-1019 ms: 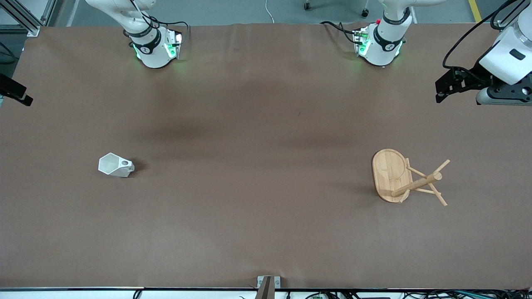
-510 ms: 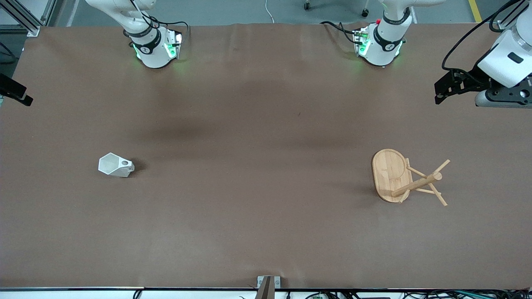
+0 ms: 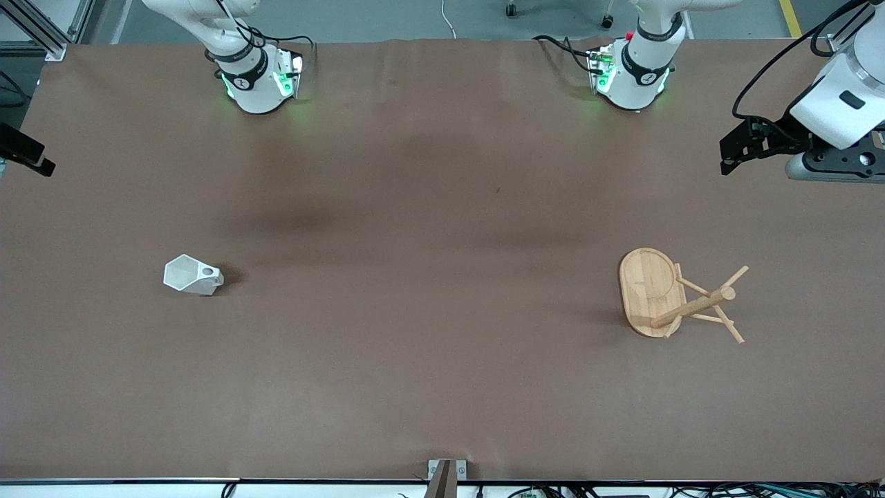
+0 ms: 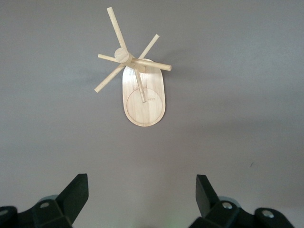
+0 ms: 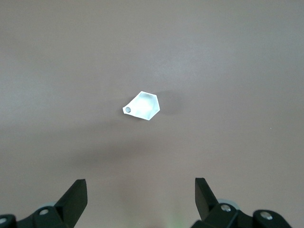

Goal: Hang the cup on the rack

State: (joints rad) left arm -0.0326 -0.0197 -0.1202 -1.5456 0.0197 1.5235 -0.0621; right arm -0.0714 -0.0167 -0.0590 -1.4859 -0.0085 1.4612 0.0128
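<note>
The left arm's wrist has barely moved over the last second; the cup and rack haven't stirred. The left gripper [image 4: 141, 199] hangs high over the left arm's end of the table, fingers spread wide with nothing between them, and from its own camera it looks down on the rack [image 3: 674, 294] standing upright on its oval base, pegs fanning out from the post. The right gripper [image 5: 140, 199] is mostly out of the front view, but its wrist camera shows its fingers just as wide apart and empty, poised high above the cup [image 5: 142, 106]. The cup [image 3: 192, 275] sits on the table [image 3: 429, 242] toward the right arm's end, well apart from the rack, with its pierced handle pointing toward the rack's end. So I'd reckon the right arm is plainly the nearer one for the pick-up: the cup lies below and ahead of its fingers, and the left arm waits.
</note>
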